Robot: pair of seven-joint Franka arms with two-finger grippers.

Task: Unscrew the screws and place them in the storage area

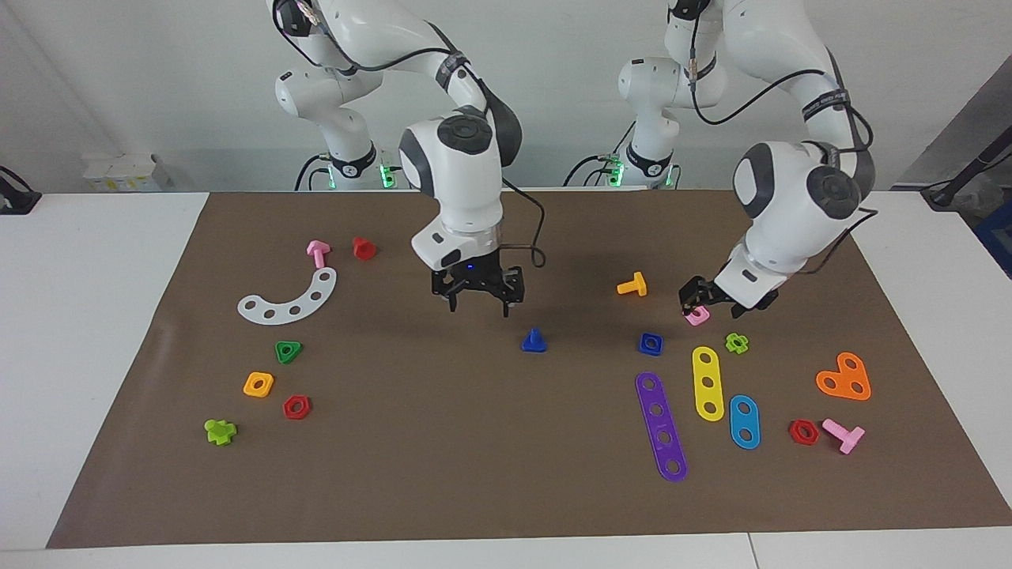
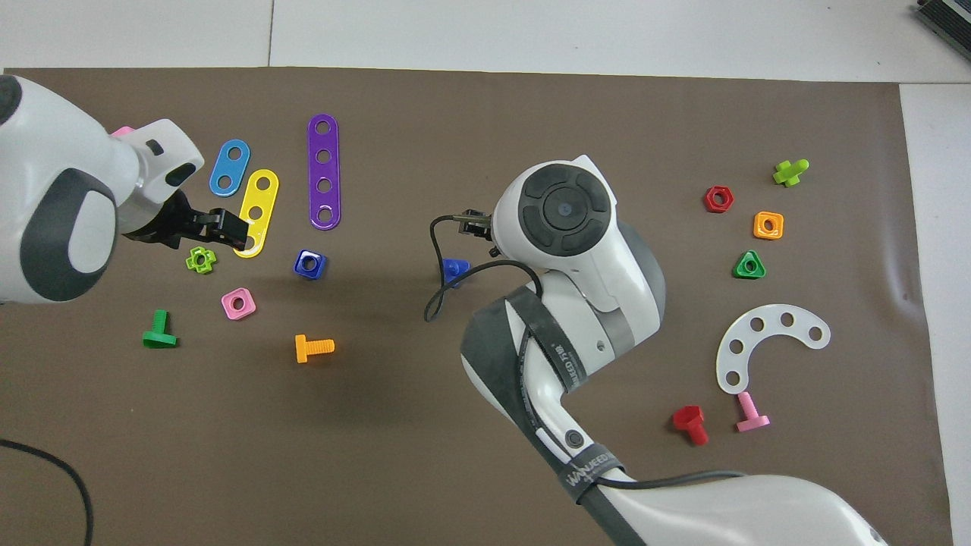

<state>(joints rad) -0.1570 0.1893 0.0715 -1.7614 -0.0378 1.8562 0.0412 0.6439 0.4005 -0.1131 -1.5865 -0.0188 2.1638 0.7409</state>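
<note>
The blue screw (image 1: pixel 534 341) stands head-down, stem up, on the brown paper mat (image 1: pixel 490 474) near the middle of the counter (image 1: pixel 95 316), apart from every other piece. The right hand (image 1: pixel 477 305) hangs well above the mat with its fingers spread open and empty, a little nearer the robots than the screw and slightly toward the right arm's end; in the overhead view the right arm's wrist covers most of the screw. The left hand (image 1: pixel 690 303) is raised over the end of the yellow strip, its fingers apart and holding nothing. The blue square nut (image 1: pixel 651 343) lies free on the mat between the screw and the yellow strip (image 1: pixel 706 382). The storage area (image 1: pixel 273 411), the patch around the green triangular nut (image 1: pixel 288 351), the orange square nut (image 1: pixel 258 384) and the red hexagonal nut (image 1: pixel 296 407), lies toward the right arm's end, well apart from the screw.
</note>
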